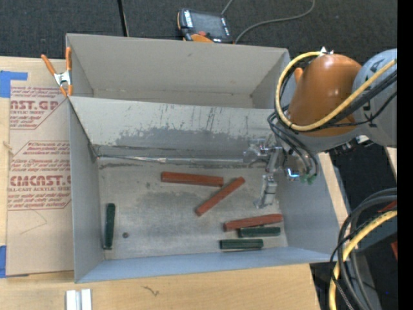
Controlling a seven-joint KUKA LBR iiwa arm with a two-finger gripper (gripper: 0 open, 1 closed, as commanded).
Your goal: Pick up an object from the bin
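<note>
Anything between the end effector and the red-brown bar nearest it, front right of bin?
Nothing visible. Only bare bin floor separates the end effector from the red-brown flat bar; a dark green bar lies alongside it.

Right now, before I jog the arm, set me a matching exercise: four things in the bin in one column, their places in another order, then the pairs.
Things
1. dark green flat stick lying alone
2. slanted red-brown flat stick
3. red-brown flat stick beside two dark green sticks
4. gripper

Places
A. middle of the floor
B. right side, halfway back
C. near left corner
D. near right corner

Pairs: 1-C, 2-A, 3-D, 4-B
</note>
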